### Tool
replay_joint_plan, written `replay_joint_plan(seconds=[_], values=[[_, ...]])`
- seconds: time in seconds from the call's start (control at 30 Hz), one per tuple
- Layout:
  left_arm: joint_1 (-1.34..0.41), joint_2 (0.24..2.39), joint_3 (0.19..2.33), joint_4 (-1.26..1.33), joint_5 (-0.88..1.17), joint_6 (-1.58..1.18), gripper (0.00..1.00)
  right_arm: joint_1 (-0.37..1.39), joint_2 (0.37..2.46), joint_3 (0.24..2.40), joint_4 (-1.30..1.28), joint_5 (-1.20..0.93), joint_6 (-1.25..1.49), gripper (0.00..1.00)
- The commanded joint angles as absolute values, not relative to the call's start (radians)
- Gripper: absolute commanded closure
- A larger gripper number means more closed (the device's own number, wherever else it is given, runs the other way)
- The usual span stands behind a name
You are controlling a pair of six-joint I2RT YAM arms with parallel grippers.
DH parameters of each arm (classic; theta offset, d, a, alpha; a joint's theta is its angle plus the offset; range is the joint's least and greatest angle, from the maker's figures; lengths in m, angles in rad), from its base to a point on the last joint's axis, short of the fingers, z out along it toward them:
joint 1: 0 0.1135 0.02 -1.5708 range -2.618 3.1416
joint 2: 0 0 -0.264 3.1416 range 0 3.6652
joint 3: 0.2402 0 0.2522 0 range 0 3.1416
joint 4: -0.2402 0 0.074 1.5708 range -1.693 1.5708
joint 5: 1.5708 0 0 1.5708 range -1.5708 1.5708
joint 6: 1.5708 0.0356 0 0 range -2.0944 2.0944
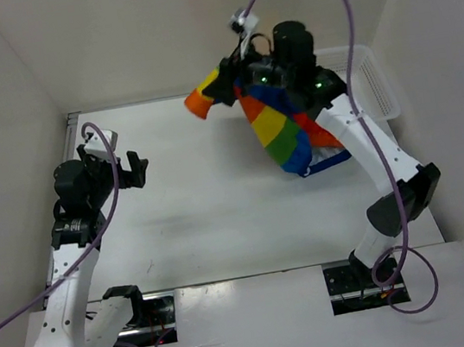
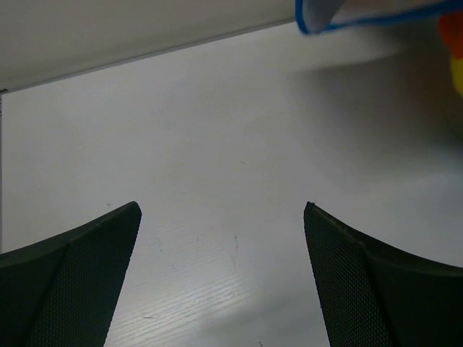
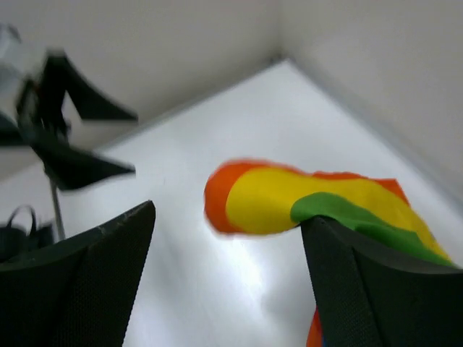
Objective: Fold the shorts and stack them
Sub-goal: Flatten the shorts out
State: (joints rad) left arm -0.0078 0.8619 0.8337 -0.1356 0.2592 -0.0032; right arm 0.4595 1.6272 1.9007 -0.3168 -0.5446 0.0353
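The rainbow-striped shorts (image 1: pixel 282 127) hang in the air over the far right of the table, bunched around my right gripper (image 1: pixel 226 85). In the right wrist view the jaws stand wide apart, and the shorts (image 3: pixel 304 199) drape over the right finger (image 3: pixel 376 289), an orange and yellow fold sticking out past it. My right gripper (image 3: pixel 228 217) holds nothing between its pads. My left gripper (image 1: pixel 134 171) is open and empty at the left, above bare table (image 2: pixel 231 166). A blue-edged hem of the shorts (image 2: pixel 362 14) shows at the top of the left wrist view.
A white mesh basket (image 1: pixel 372 76) stands at the far right corner behind the right arm. White walls close in the table on the left, back and right. Purple cables loop over both arms.
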Motion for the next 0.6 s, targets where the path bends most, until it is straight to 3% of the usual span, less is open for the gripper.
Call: replay_joint_plan(seconds=[0.0,0.1,0.27,0.4,0.57], values=[[0.021,0.847,0.881,-0.165,0.267,0.000,0.00,0.491,1.640,1.839,-0.433,-0.594,-0.015,0.13],[0.021,0.847,0.870,-0.211,0.267,0.000,0.00,0.491,1.585,1.787,-0.483,-0.548,-0.086,0.09],[0.021,0.899,0.833,-0.296,0.302,0.000,0.00,0.491,1.439,1.505,-0.548,-0.358,-0.211,0.09],[0.021,1.001,0.845,-0.321,0.259,0.000,0.00,0.491,1.307,1.199,-0.569,-0.229,-0.271,0.27],[-0.044,1.179,0.897,-0.275,0.096,0.000,0.00,0.491,1.287,1.013,-0.465,-0.144,-0.368,0.30]])
